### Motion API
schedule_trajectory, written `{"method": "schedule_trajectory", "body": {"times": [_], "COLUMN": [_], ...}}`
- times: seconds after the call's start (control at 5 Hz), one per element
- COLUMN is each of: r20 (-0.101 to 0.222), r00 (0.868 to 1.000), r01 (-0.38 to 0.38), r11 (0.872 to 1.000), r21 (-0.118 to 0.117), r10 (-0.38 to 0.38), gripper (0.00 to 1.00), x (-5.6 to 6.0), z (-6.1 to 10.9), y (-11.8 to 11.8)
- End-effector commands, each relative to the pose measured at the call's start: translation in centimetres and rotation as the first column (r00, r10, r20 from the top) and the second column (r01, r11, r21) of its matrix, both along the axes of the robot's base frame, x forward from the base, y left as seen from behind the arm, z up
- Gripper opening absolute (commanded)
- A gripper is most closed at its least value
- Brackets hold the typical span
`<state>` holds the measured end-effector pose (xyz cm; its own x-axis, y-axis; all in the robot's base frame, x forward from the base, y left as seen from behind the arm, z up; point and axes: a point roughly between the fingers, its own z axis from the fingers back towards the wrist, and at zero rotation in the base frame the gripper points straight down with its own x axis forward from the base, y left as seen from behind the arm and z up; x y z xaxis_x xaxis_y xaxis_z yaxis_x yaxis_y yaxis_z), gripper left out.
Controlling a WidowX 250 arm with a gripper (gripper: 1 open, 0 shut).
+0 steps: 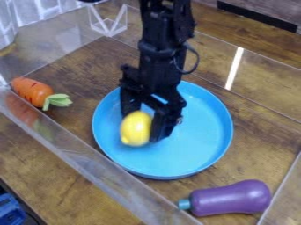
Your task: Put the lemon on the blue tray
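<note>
The lemon (136,129), a small bright-yellow oval, sits low over the left part of the blue tray (198,132), a large round blue dish on the wooden table. My black gripper (147,121) comes down from above, directly over the lemon. Its fingers stand spread apart on either side of the fruit, with gaps showing, so it is open. The lemon looks to be just above the tray floor, though I cannot make out the gap itself.
An orange carrot (32,90) with a green top lies left of the tray. A purple eggplant (231,199) lies at the front right. A clear plastic wall (70,163) runs along the front left edge of the wooden table.
</note>
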<state>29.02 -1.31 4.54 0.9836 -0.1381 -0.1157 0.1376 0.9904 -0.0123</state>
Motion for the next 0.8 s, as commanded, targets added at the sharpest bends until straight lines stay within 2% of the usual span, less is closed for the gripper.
{"method": "schedule_trajectory", "body": {"times": [0.0,0.2,0.4,0.6], "r20": [0.074,0.072,0.062,0.051], "r00": [0.997,0.996,0.996,0.999], "r01": [-0.034,-0.057,-0.071,-0.012], "r11": [0.999,0.998,0.997,1.000], "r21": [-0.011,-0.012,-0.003,0.013], "r10": [0.035,0.058,0.071,0.011], "gripper": [0.00,0.00,0.00,0.00], "x": [0.3,0.2,0.2,1.4], "z": [1.7,1.8,2.2,2.9], "y": [-0.7,-0.9,-1.0,0.0]}}
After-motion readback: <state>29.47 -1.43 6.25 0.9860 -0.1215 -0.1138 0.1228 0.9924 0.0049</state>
